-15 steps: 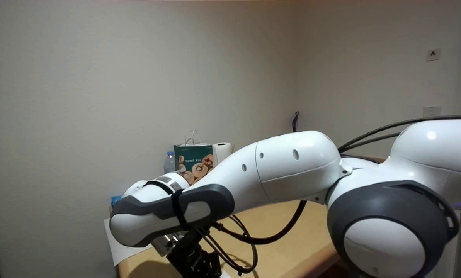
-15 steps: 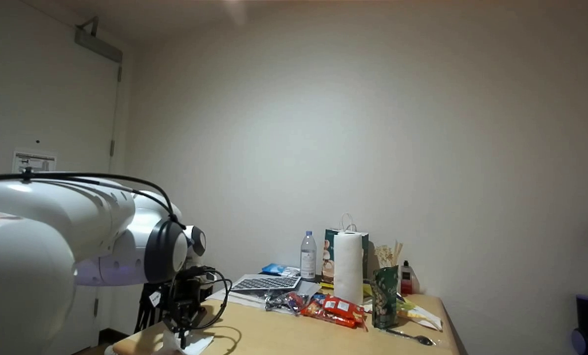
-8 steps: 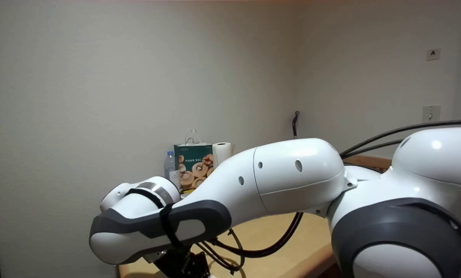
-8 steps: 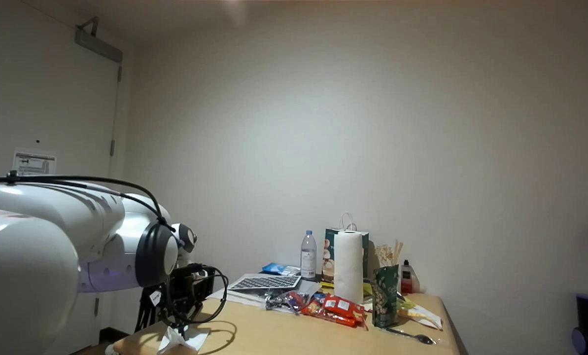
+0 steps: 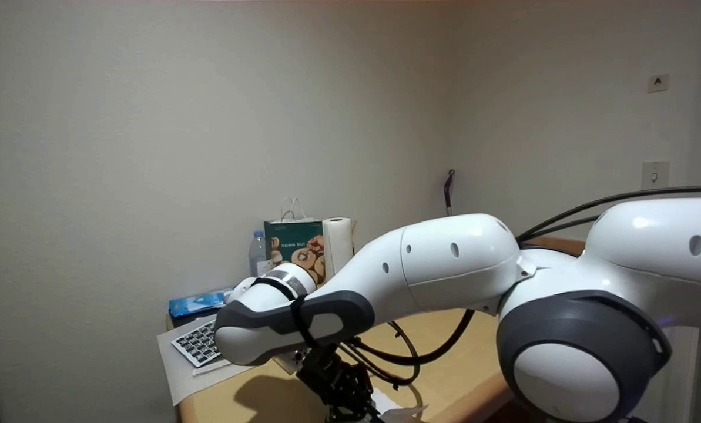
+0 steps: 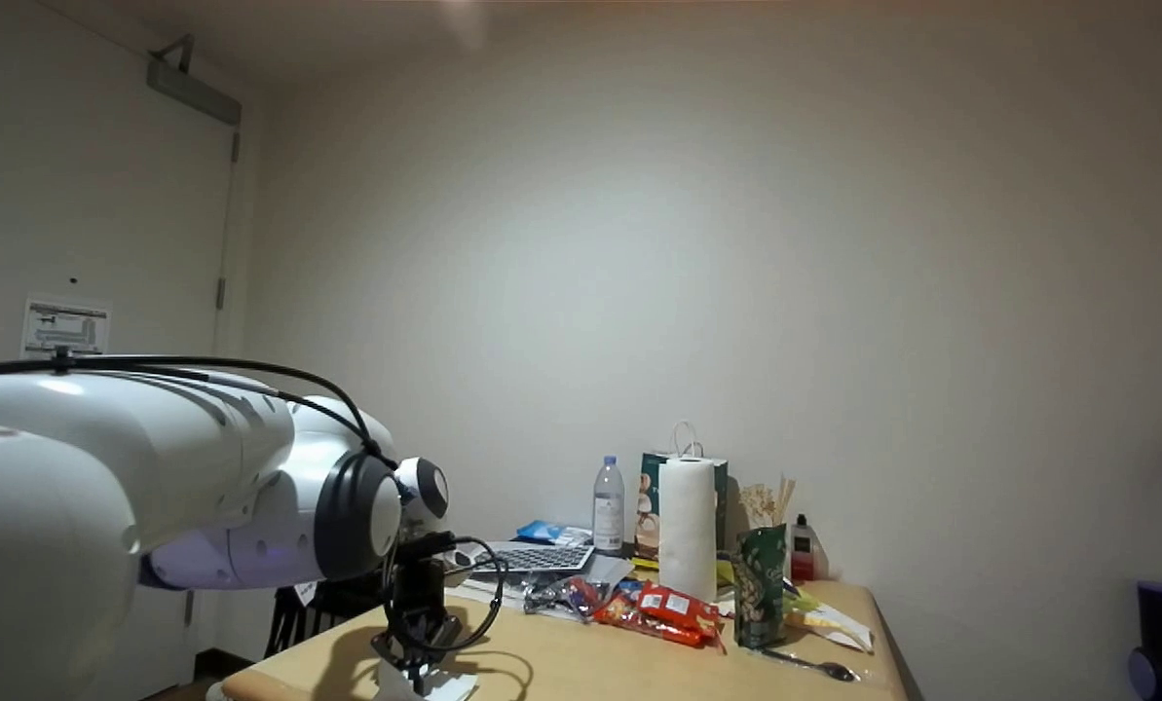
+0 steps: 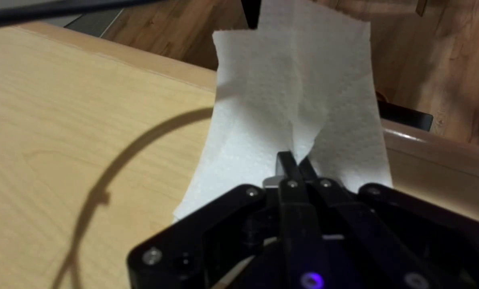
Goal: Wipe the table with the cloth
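The cloth is a white sheet like a paper towel (image 7: 247, 120). My gripper (image 7: 297, 158) is shut on it, with a raised fold pinched between the fingertips. The sheet spreads to both sides of the fingers, and its far part reaches past the table's edge in the wrist view. The cloth also shows low in both exterior views (image 5: 385, 402) (image 6: 452, 685). The light wood table (image 6: 561, 662) lies under the gripper. In an exterior view the gripper (image 6: 413, 679) is down close to the tabletop near its front left. Whether the fingertips touch the table I cannot tell.
A keyboard-like panel (image 5: 200, 343) and a blue packet (image 5: 197, 302) lie at the table's back. A bottle (image 6: 609, 506), paper roll (image 6: 688, 531), red snack packets (image 6: 663, 613), green pouch (image 6: 762, 589) and black spoon (image 6: 824, 668) stand or lie farther along.
My gripper and the cloth first moved a little left, then back right past where they began, in both exterior views. The grip on the cloth looks kept.
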`<state>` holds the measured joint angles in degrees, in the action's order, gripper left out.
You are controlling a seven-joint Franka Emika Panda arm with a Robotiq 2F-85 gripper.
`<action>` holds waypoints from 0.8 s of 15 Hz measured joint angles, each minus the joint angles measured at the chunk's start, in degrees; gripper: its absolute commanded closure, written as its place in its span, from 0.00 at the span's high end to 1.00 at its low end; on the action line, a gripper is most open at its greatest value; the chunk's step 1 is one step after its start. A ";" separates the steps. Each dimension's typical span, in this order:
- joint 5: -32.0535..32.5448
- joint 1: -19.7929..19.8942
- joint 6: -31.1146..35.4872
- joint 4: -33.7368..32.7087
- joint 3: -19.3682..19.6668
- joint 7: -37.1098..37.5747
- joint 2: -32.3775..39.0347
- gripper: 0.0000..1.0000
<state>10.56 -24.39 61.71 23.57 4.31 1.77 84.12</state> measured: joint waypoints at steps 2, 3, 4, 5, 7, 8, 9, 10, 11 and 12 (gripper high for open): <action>0.02 -0.66 0.00 -0.07 -0.09 0.00 0.00 0.01; 0.04 -1.10 0.00 -0.08 -0.10 0.00 0.00 0.01; 0.07 -1.43 0.00 -0.08 -0.10 0.00 0.00 0.00; 0.07 -1.62 0.00 -0.08 -0.10 0.00 0.00 0.00; 0.07 -1.55 -0.04 -0.08 -0.13 0.13 0.02 0.00; 0.07 -1.25 -0.14 -0.06 -0.14 0.28 0.06 0.00; -0.09 -0.58 -0.49 0.01 -0.26 0.78 0.09 0.00; -0.55 0.58 -1.03 0.13 -0.58 1.28 0.11 0.00; -1.40 2.10 -1.53 0.32 -0.84 1.63 0.07 0.00; -2.32 3.89 -1.96 0.60 -1.27 1.80 -0.04 0.00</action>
<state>8.25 -20.50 59.76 24.17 3.04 3.57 84.08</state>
